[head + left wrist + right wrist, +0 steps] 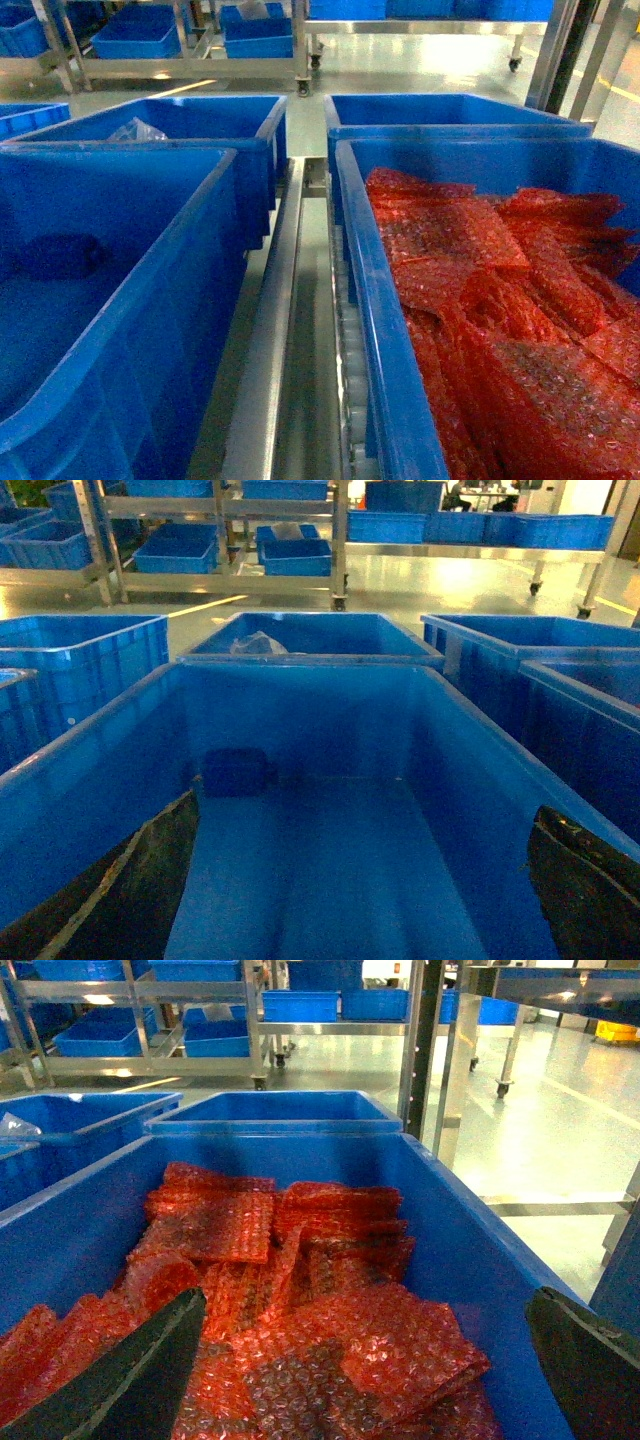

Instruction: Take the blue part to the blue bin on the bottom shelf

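Observation:
A small dark blue part (235, 772) lies on the floor of a large blue bin (90, 780), near its far left corner, and also shows as the dark blue part (58, 256) in the head view's left bin (150, 300). My left gripper (365, 802) hangs open inside that bin, short of the part and touching nothing. My right gripper (367, 1295) is open over red bubble-wrap bags (300, 1280) in the right bin (370, 300), holding nothing. The bins rest on the bottom shelf (285, 300), a steel rail with white rollers (350, 350). Neither gripper shows in the head view.
Two more blue bins (200, 120) (450, 110) stand behind the front pair; the left one holds a clear plastic bag (135, 130). Steel racks with blue bins (140, 40) line the far side of the floor. A steel upright (420, 1050) rises at the right.

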Motion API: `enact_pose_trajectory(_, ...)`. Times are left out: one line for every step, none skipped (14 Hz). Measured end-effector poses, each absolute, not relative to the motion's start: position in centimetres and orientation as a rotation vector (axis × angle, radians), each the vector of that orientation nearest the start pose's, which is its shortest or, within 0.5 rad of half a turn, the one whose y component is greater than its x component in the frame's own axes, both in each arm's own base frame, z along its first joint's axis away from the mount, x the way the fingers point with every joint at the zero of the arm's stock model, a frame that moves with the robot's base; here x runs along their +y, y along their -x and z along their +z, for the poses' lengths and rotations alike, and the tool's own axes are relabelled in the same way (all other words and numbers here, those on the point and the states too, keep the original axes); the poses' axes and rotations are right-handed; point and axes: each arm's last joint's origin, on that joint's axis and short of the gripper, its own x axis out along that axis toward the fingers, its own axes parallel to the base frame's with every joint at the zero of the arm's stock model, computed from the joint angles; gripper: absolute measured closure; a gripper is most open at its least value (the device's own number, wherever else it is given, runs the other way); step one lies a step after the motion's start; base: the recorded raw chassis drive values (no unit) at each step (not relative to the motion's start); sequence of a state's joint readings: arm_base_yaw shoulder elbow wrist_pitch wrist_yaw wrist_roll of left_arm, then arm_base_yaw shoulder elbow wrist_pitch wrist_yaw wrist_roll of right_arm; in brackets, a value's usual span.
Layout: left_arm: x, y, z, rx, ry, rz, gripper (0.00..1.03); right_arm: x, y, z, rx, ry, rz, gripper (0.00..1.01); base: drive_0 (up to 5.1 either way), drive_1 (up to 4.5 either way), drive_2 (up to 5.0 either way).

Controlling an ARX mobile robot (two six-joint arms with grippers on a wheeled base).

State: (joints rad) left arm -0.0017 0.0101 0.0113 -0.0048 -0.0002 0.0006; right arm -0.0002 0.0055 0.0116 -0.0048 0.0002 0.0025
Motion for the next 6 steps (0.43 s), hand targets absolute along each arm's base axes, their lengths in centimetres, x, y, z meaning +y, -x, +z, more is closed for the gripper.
enact_pose_trajectory(-0.02, -9.77, 16.61, 0.004, -0.001, -0.002, 0.05, 0.00, -9.73, 16.67, -0.002, -0.002, 0.000, 0.03, 0.0, 0.00, 0.0)
enact_pose_trajectory(-0.02, -9.76, 16.61, 0.004, -0.001, -0.002, 0.05, 0.00, -9.73, 16.67, -0.002, -0.002, 0.000, 0.03, 0.0, 0.00, 0.0)
enact_pose_trajectory(-0.02, -9.76, 16.61, 0.004, -0.001, -0.002, 0.05, 0.00, -9.73, 16.67, -0.002, -0.002, 0.000, 0.03, 0.0, 0.00, 0.0)
enact_pose_trajectory(-0.02, -9.76, 16.61, 0.004, -0.001, -0.002, 0.05, 0.00, -9.73, 16.67, -0.002, -0.002, 0.000, 0.03, 0.0, 0.00, 0.0)
enact_pose_trajectory(-0.02, -9.77, 16.61, 0.004, -0.001, -0.002, 0.05, 0.00, -9.73, 16.67, -0.002, -0.002, 0.000, 0.03, 0.0, 0.00, 0.0)
enact_pose_trajectory(-0.02, -9.77, 16.61, 0.004, -0.001, -0.002, 0.05, 0.00, -9.73, 16.66, -0.002, -0.002, 0.000, 0.03, 0.0, 0.00, 0.0)
